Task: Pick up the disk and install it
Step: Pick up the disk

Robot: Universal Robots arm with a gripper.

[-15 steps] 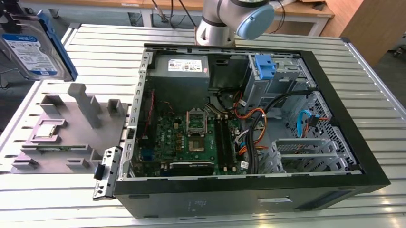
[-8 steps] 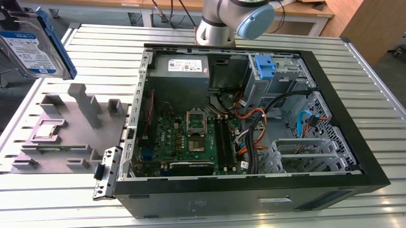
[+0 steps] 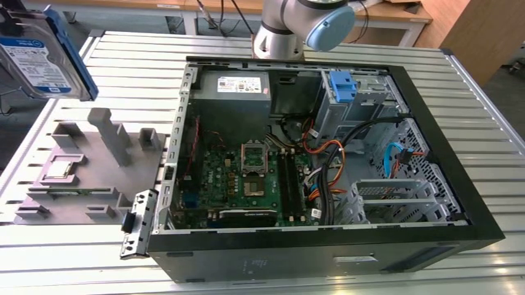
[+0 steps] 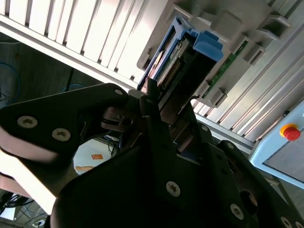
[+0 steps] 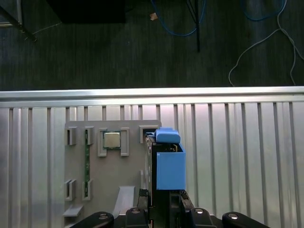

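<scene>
The disk [image 3: 41, 58] hangs high in the air over the table's far corner at the exterior view's left, its white label with a blue band and one blue rail facing the camera. In the first wrist view the disk [image 5: 168, 166] appears edge-on, blue carrier uppermost, above the grey parts fixture. My gripper [image 5: 164, 197] is shut on its upper end. In the second wrist view the black fingers [image 4: 156, 109] clamp the disk [image 4: 185, 57], which juts out beyond them.
An open computer case [image 3: 459, 203] lies on the slatted metal table [image 3: 123, 55], with a blue caddy [image 3: 343, 86] in its upper bay, a grey power supply [image 3: 233, 86] and a metal drive cage [image 3: 394, 193]. The grey fixture [image 3: 90, 166] holds a processor chip [image 5: 112, 140]. The arm's base [image 3: 283, 31] stands behind the case.
</scene>
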